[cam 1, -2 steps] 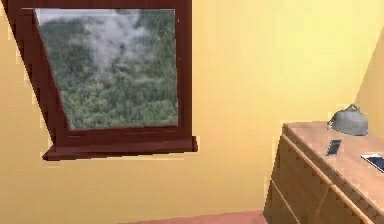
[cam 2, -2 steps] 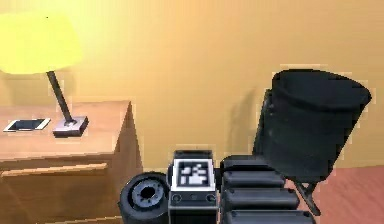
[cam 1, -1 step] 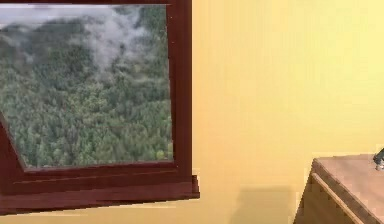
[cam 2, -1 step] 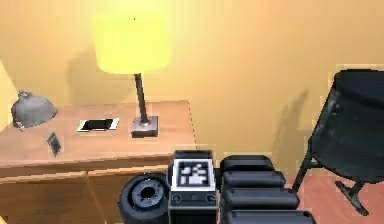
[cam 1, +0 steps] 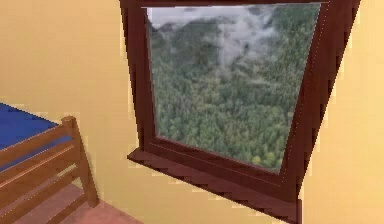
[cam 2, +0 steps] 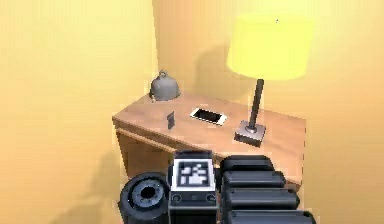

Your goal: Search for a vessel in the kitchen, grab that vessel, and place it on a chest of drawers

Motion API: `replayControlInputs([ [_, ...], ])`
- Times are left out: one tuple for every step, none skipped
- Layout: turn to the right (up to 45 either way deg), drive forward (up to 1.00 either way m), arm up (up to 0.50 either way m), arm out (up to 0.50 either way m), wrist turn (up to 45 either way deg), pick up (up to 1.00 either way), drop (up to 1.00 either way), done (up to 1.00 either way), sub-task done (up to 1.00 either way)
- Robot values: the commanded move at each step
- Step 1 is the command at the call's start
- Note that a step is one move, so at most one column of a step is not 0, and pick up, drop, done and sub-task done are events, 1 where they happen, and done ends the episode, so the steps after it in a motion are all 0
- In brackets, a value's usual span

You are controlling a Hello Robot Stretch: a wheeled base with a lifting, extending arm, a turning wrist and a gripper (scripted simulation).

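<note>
In the forward view, a bed (cam 1: 22,128) with a blue mattress sits at the left edge. Its wooden end rail (cam 1: 58,165) stands close to the yellow wall (cam 1: 80,50), and a strip of reddish floor (cam 1: 100,214) lies between them. To the right a large window (cam 1: 235,85) in a dark red-brown frame looks out on wooded hills under mist. Its sill (cam 1: 210,172) juts out from the wall.

The arm side view looks at another part of the room: a wooden worktop (cam 2: 135,113) set into a corner of yellow walls, its left corner free, with bare wall beside it. On it, from the left, are a grey domed thing (cam 2: 163,87) near the back, then a small dark upright thing (cam 2: 171,121) near the front edge, a white phone (cam 2: 209,116) lying flat and a table lamp (cam 2: 264,48) with a yellow shade, its dark base (cam 2: 252,130) just right of the phone. All four stand apart from each other. Bare wood lies between the phone and the front edge, and more lies right of the lamp's base.

At the bottom the dark arm (cam 2: 258,188) crosses the worktop's front edge. A white square (cam 2: 193,173) on it bears black marks that I cannot read as writing. Left of it is the tool (cam 2: 146,198), a dark round body. Its fingers cannot be made out, so I cannot tell whether it holds anything. I cannot tell where the vessel is.
</note>
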Motion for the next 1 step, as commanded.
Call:
replayControlInputs([
  [0.0,0.00,0.00,0.48,0.0,0.00,0.00,0.00,0.00],
])
